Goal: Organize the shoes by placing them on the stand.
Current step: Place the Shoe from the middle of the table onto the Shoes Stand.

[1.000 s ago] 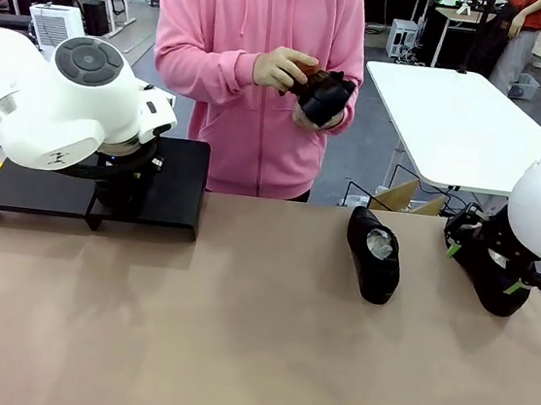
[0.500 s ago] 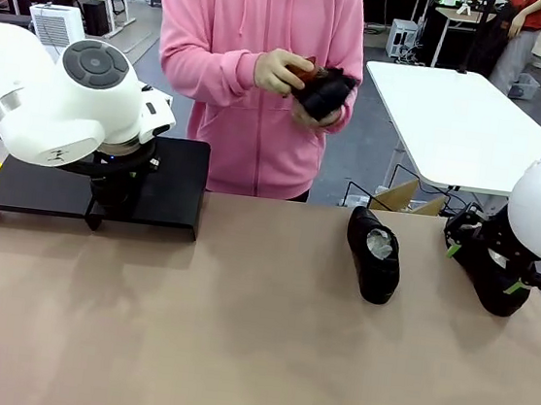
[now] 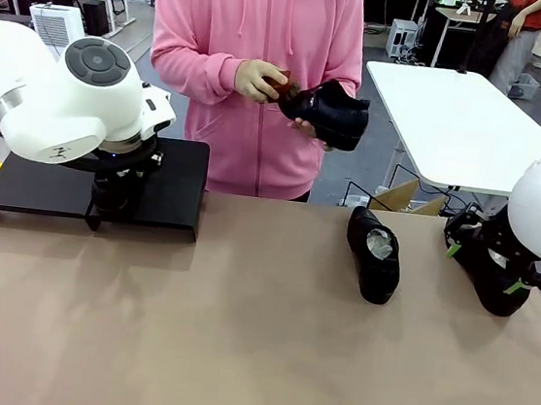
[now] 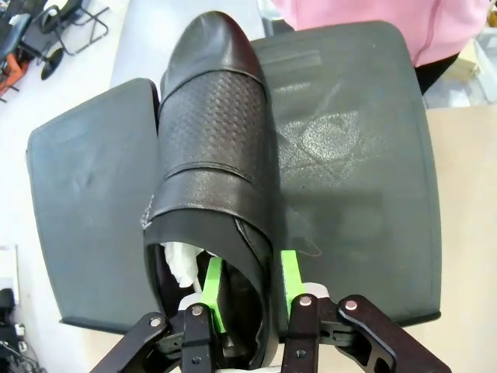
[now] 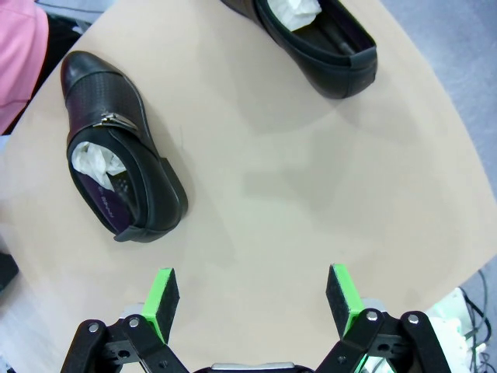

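One black shoe [image 4: 213,148] with white paper inside lies on the stand [image 4: 349,155], toe pointing away. My left gripper [image 4: 248,272] straddles its heel-side wall, one green pad inside and one outside, jaws slightly apart. In the front view the left arm covers that spot on the stand [image 3: 178,177]. A second shoe [image 3: 374,253] lies on the table right of centre. My right gripper [image 5: 252,299] hangs open over bare table, with a buckled shoe [image 5: 116,171] and another shoe [image 5: 318,39] beyond it. The person holds one more shoe [image 3: 334,117] at chest height.
The person in a pink top stands at the far edge and rubs the held shoe with a small brown brush [image 3: 282,85]. A white table [image 3: 456,116] stands behind on the right. The tan tabletop [image 3: 236,335] is bare in front.
My left gripper's jaws have loosened on the shoe on the stand. The person has turned the held shoe and moved it to the right.
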Available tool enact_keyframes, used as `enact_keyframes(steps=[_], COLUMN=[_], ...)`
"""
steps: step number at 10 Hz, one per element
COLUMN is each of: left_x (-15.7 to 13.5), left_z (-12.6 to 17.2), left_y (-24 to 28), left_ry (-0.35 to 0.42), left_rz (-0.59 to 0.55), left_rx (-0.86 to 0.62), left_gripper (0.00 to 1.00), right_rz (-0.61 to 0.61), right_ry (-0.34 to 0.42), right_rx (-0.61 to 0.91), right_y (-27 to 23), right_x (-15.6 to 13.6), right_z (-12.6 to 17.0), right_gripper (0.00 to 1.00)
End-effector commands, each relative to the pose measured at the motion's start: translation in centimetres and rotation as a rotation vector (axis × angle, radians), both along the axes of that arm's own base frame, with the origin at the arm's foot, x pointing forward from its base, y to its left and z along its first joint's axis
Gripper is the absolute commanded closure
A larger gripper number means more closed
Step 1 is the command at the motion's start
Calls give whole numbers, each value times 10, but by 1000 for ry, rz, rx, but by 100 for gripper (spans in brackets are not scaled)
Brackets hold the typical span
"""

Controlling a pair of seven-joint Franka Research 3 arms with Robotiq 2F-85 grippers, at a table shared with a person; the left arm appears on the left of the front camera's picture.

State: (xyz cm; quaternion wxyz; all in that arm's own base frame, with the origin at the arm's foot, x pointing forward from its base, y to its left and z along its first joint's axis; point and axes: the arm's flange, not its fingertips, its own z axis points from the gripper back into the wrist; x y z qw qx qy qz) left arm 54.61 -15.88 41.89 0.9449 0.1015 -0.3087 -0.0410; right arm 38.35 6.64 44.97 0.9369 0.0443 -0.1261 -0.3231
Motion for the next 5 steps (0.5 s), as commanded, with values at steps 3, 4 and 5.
enact_keyframes(steps=[3,4,5], left_x=[-22,-40,-63], left_z=[33,48,61], left_y=[7,12,19], left_ry=[-86,-117,-123], left_rz=[59,68,58], left_rx=[-100,-152,-196], left_gripper=[62,62,62], right_rz=[6,6,6], right_ry=[-11,-11,-11], right_rx=[7,7,7], right_y=[-1,-1,-1], right_x=[0,0,0], right_z=[-1,-1,-1], right_gripper=[0,0,0])
